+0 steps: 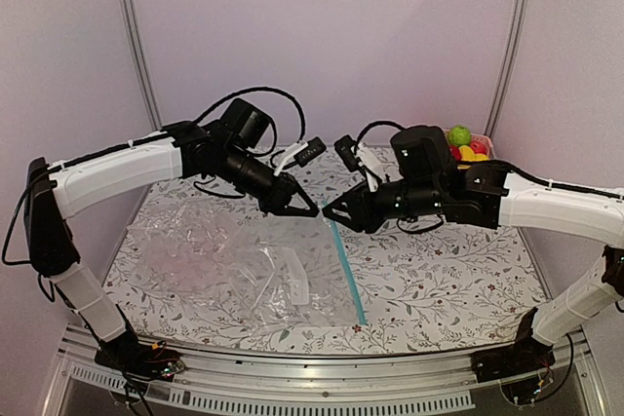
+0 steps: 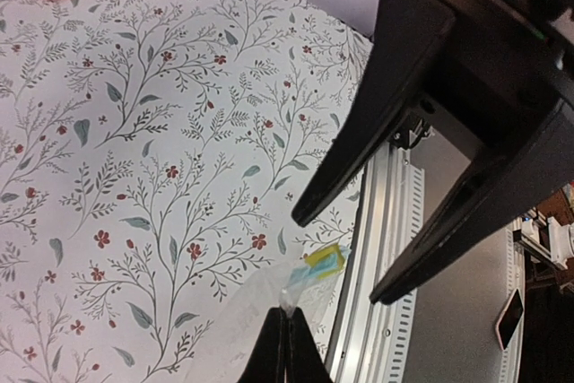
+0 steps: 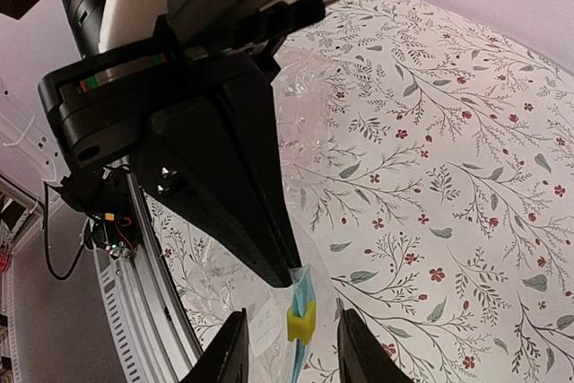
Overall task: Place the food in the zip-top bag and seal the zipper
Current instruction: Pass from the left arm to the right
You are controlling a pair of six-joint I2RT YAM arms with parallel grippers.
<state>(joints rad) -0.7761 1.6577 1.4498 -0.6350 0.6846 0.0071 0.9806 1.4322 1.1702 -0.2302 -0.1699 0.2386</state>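
Note:
The zip-top bag (image 1: pixel 224 265) hangs crinkled from my left gripper over the flowered cloth, its teal zipper (image 1: pixel 346 275) running along the right edge. My left gripper (image 1: pixel 314 211) is shut on the bag's far corner at the zipper's end, holding it up high (image 2: pixel 286 316). A yellow slider (image 3: pixel 301 322) sits on the strip just below that pinch. My right gripper (image 3: pixel 293 313) is open, one finger on each side of the slider, apart from it; in the top view it (image 1: pixel 330 211) faces the left one tip to tip. The food (image 1: pixel 463 141), green, red and yellow pieces, sits in the basket.
A pink lattice basket (image 1: pixel 485 146) stands at the back right corner of the cloth (image 1: pixel 439 270). The metal rail of the table's near edge (image 1: pixel 322 377) runs under both arm bases. White booth walls close in the back and sides.

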